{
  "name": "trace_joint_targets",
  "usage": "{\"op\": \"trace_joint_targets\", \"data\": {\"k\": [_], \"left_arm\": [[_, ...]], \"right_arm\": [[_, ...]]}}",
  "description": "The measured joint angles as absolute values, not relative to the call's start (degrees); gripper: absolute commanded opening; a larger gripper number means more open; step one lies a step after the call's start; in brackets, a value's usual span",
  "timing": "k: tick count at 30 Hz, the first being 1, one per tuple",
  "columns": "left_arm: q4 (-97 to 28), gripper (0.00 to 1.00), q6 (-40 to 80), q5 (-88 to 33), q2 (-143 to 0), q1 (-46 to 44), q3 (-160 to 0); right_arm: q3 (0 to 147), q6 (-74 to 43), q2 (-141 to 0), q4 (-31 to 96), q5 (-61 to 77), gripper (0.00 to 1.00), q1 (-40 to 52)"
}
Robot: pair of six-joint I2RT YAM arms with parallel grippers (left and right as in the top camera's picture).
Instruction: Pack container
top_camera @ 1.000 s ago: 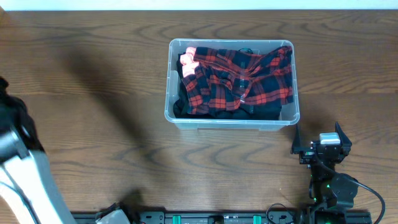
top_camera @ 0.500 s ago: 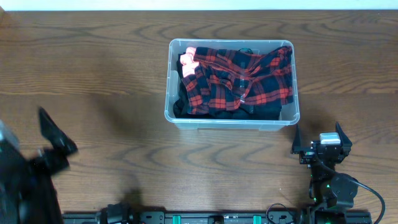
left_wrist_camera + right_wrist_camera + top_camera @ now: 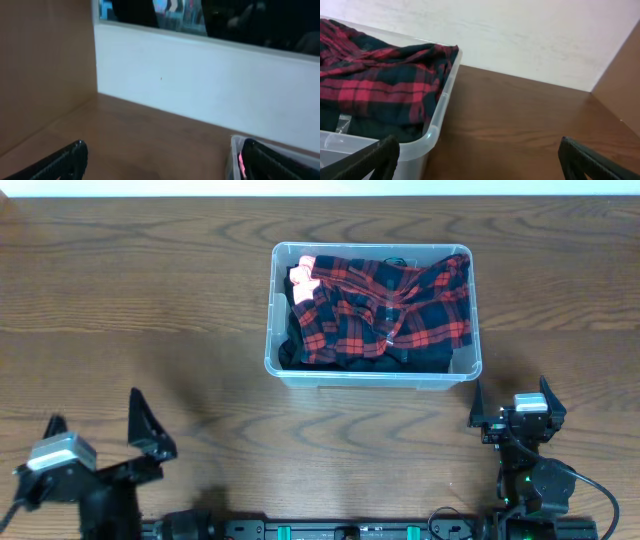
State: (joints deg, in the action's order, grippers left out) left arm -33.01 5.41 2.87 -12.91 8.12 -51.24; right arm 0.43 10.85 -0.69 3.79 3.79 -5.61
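Note:
The clear plastic container [image 3: 277, 360] stands at the middle back of the wooden table. A red and black plaid garment [image 3: 385, 305] and dark clothes fill it. Its corner shows in the right wrist view [image 3: 437, 125] with the plaid cloth [image 3: 375, 80] inside, and its edge shows in the left wrist view [image 3: 234, 155]. My left gripper [image 3: 95, 430] is open and empty at the front left, well away from the container. My right gripper [image 3: 510, 402] is open and empty at the front right, just in front of the container's right corner.
A white wall [image 3: 200, 90] borders the table's far side. Bare wood [image 3: 150, 300] lies to the left of the container and more [image 3: 560, 300] to its right.
My left arm has swung in from the left edge toward the front of the table and is still moving, high above it, with its jaws open. The right arm and the container have not moved.

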Motion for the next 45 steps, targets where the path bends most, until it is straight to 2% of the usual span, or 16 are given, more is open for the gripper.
{"op": "trace_joint_targets", "data": {"k": [10, 14, 26, 45], "left_arm": [[-1.89, 0.98, 6.20, 2.50, -4.67, 7.77, -20.51], [4.43, 0.98, 6.22, 2.28, -2.28, 6.44, -13.26], [9.26, 0.98, 7.29, 2.02, -0.73, 2.13, -6.76], [12.38, 0.98, 13.37, 1.87, -0.64, 2.13, -0.75]], "right_arm": [[0.43, 10.85, -0.69, 3.81, 3.77, 0.99, -5.61], [0.43, 10.85, -0.69, 3.81, 3.77, 0.99, -5.61], [0.43, 10.85, -0.69, 3.79, 3.77, 0.99, -5.61], [0.43, 10.85, -0.69, 3.79, 3.77, 0.99, -5.61]]}}
